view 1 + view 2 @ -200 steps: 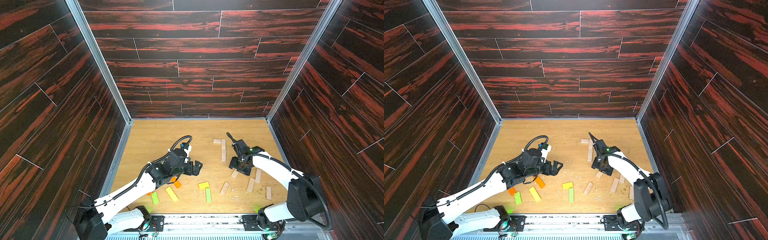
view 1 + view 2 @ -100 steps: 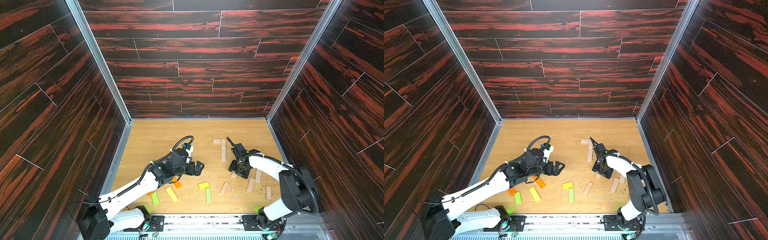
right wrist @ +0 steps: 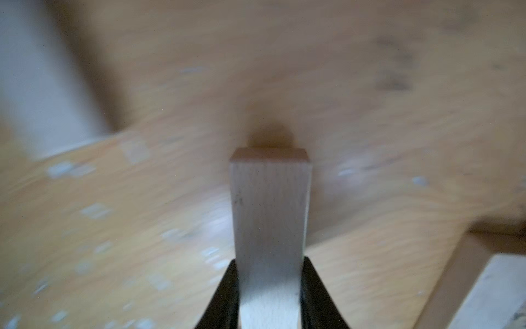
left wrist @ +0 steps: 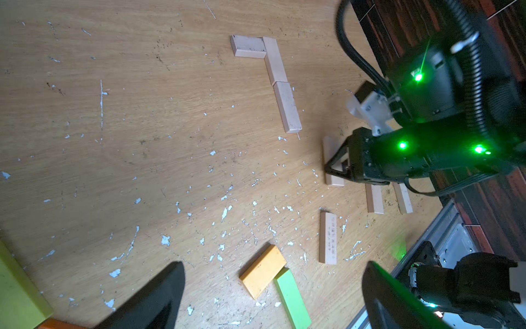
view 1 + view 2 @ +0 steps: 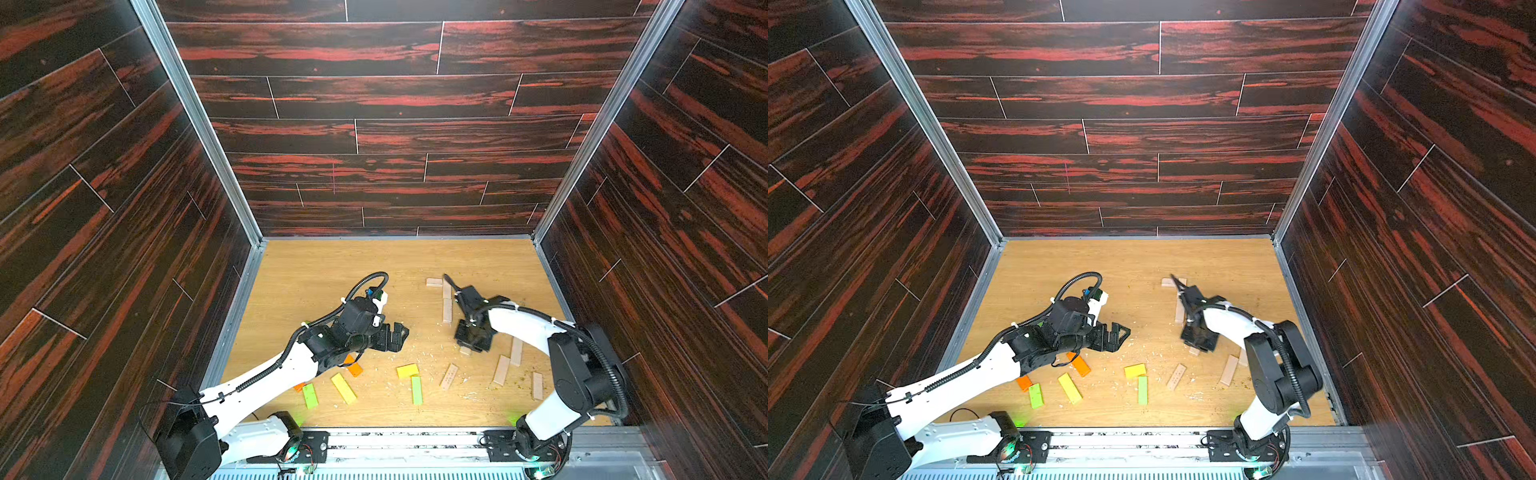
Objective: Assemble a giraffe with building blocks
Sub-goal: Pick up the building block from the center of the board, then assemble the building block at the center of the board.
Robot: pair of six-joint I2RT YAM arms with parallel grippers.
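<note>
We find the right gripper (image 5: 471, 345) low over the bench (image 5: 332, 266), right of its middle, its jaws clamped on a pale plank (image 3: 270, 205). In the right wrist view both fingers (image 3: 225, 296) press against the plank's long sides. We cannot tell whether the plank rests on the bench or is just clear of it.

Just beyond it, toward the far edge, lies the L of three planks (image 4: 287, 106). Two planks sit end to end, and a third touches the far end at a right angle.

The left gripper (image 5: 395, 336) hangs over the middle of the bench, its jaws spread wide and holding nothing.

Toward the front edge we see an orange block (image 5: 354, 368), a yellow block (image 5: 343, 388) and a green block (image 5: 309, 395), all apart from one another. Right of them a second yellow block (image 5: 407, 370) touches a second green block (image 5: 416, 390).

A printed plank (image 4: 328, 237) and three loose planks (image 5: 501, 370) lie flat toward the front right corner. White flecks (image 4: 225, 212) litter the bench.
</note>
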